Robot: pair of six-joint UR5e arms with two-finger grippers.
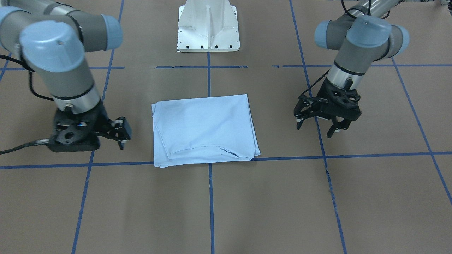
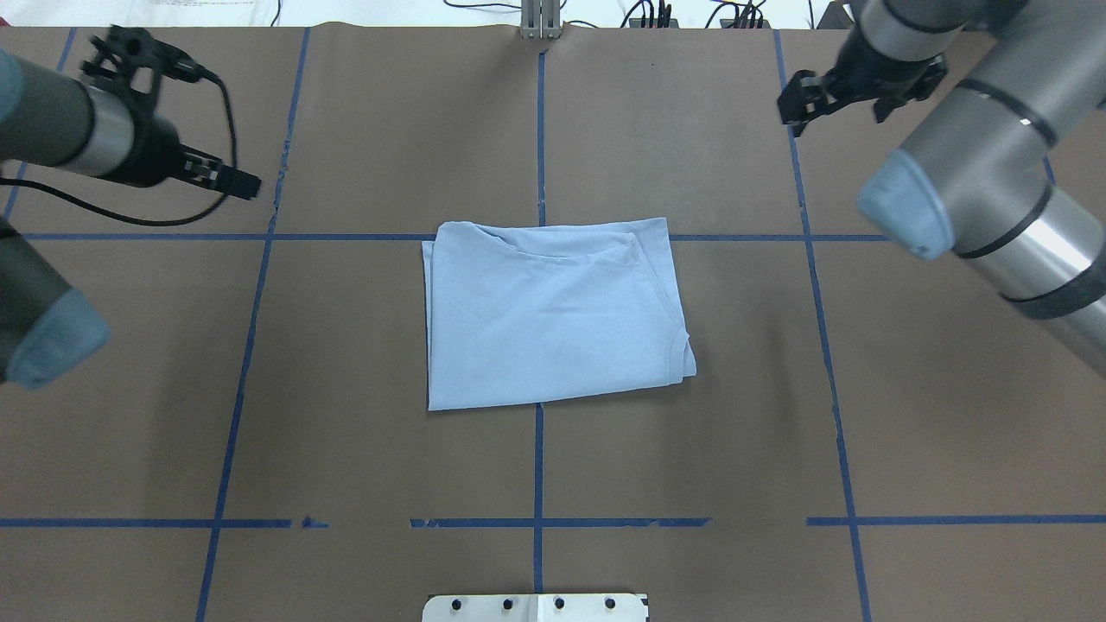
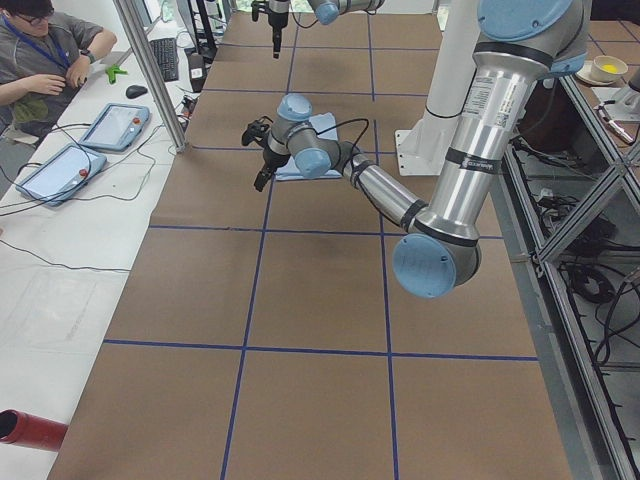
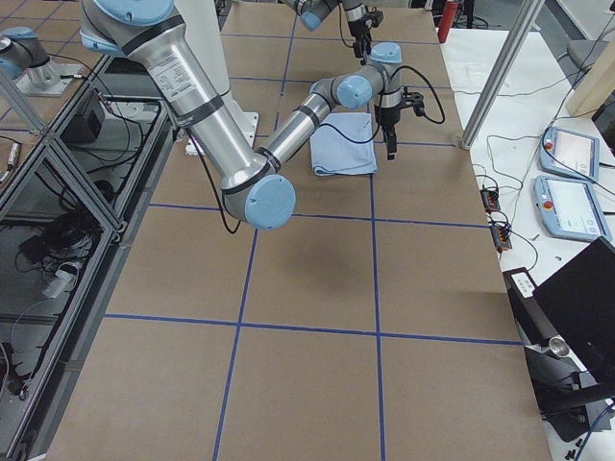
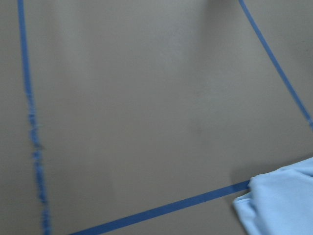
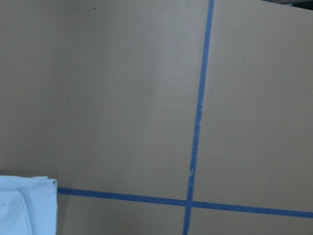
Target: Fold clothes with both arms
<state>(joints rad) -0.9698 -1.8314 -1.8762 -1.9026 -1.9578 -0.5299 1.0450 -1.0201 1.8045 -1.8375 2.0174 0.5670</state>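
Observation:
The light blue T-shirt [image 1: 204, 127] lies folded into a flat rectangle in the middle of the brown table [image 1: 247, 211]. It also shows in the overhead view [image 2: 553, 320]. Its print and neck label are hidden. My left gripper [image 1: 315, 129] hovers open and empty beside the shirt, well apart from it, and shows side-on overhead [image 2: 246, 183]. My right gripper [image 2: 834, 112] is open and empty off the shirt's other side, and shows in the front view [image 1: 122, 139]. Each wrist view catches only a corner of the shirt [image 5: 283, 205] [image 6: 24, 205].
Blue tape lines [image 2: 538, 484] grid the table. The white pedestal base [image 1: 208, 28] stands at the robot's edge. An operator [image 3: 40, 50] sits behind tablets [image 3: 115, 125] and a metal pole [image 3: 150, 70] along the far side. A red cylinder [image 3: 25, 428] lies off the table.

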